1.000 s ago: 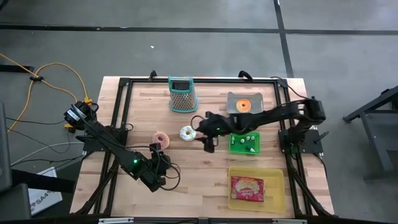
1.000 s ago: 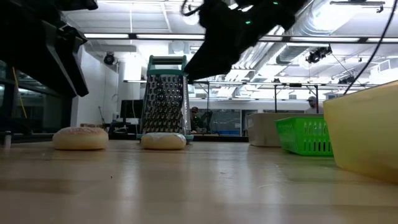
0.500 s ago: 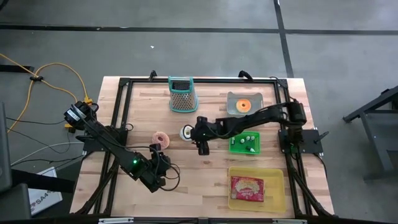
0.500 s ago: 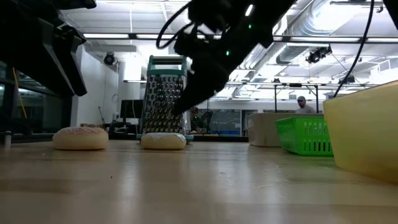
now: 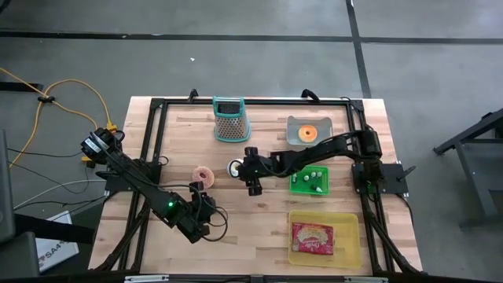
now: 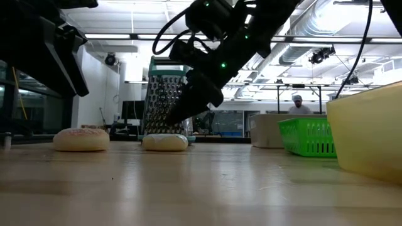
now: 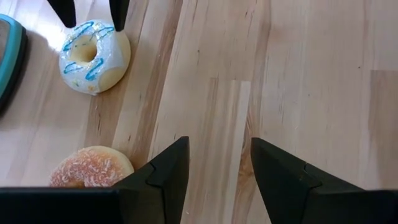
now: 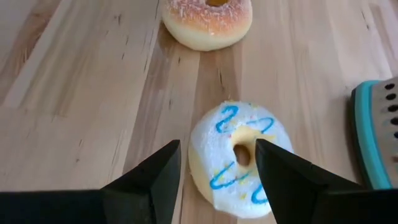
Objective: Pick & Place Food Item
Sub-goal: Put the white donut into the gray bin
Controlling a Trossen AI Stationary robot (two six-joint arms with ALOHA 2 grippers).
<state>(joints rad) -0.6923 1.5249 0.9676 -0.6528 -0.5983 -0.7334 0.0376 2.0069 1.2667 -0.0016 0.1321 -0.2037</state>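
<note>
White-glazed ring doughnut with blue squiggles (image 8: 239,158): near edge cut off behind right gripper (image 8: 217,165), whose fingers stand apart astride it, beside the teal-framed metal grater (image 5: 229,119).

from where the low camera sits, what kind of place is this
Most likely a robotics lab or workshop rather than a kitchen. Behind the wooden table run long ceiling strip lights, exposed silver ducting and workbenches, with a person in a white cap far back. On the table sit props: a steel box grater and a green plastic basket.

Grey concrete floor (image 5: 236,55) outside; bright ceiling lights (image 6: 144,36) and ducting (image 6: 326,25) overhead.
</note>
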